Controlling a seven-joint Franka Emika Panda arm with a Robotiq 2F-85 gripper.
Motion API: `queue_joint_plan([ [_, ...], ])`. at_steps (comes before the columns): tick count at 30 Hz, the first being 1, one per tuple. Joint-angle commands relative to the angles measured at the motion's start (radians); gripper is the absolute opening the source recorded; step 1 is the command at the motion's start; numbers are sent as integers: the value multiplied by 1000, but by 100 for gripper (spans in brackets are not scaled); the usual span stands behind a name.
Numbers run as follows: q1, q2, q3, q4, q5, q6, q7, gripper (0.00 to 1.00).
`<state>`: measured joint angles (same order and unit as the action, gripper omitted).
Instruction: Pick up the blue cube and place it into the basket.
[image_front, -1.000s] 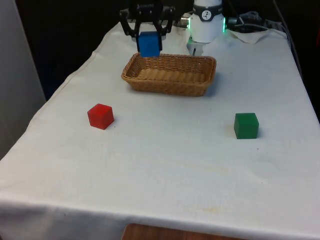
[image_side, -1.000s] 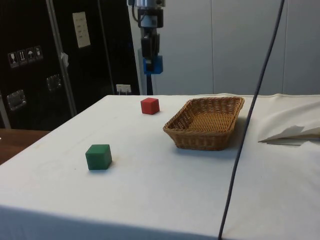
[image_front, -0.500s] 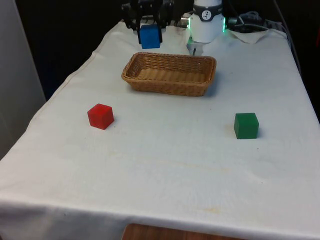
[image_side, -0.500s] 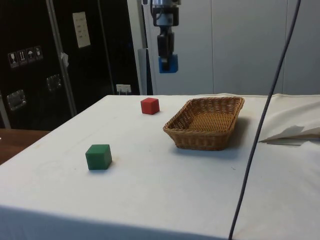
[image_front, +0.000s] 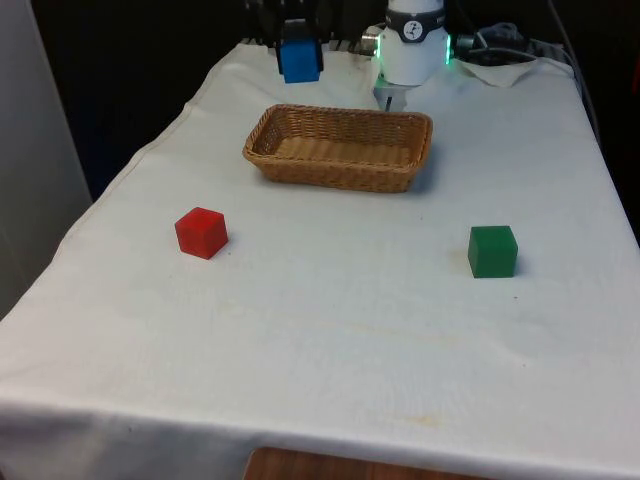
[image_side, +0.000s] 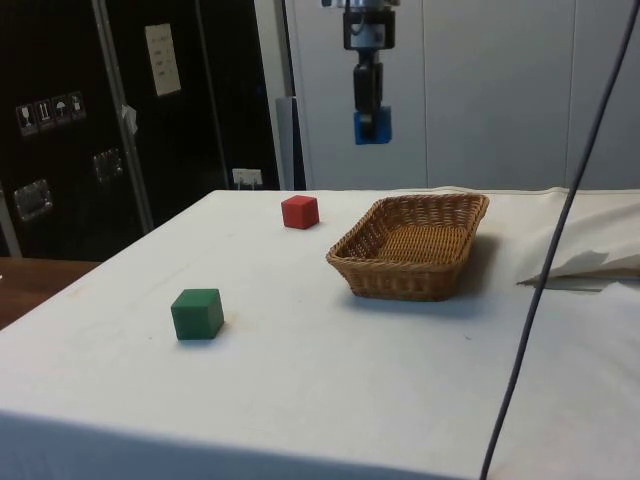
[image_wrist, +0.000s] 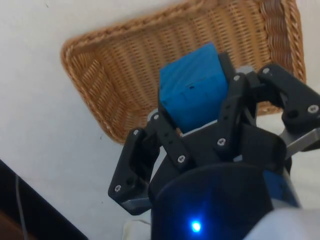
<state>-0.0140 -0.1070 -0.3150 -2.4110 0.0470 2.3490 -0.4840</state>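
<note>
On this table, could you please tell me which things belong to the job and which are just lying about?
Belong to the job:
- small blue cube, held in the black two-finger gripper
- woven wicker basket

Just lying about:
- red cube
- green cube
- crumpled white cloth

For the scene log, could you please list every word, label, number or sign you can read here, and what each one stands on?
None can be read.
Paper notice on the dark cabinets: print too small to read.
Small pictogram stickers on the same cabinets: too small to read.
Blue cube, red cube, green cube, basket: unmarked.
</note>
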Motion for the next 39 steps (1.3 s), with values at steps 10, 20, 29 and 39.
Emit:
queue_joint_plan([
  [10,-5,-84,-35,-119,-38,52,-10,1],
  [20,-2,-87,-54,-227,-32,162,-12,1],
  [29,0,-43,-57,-252,-22,218,0,1],
  [39,6,64,-55,-260,33,315,-1,1],
])
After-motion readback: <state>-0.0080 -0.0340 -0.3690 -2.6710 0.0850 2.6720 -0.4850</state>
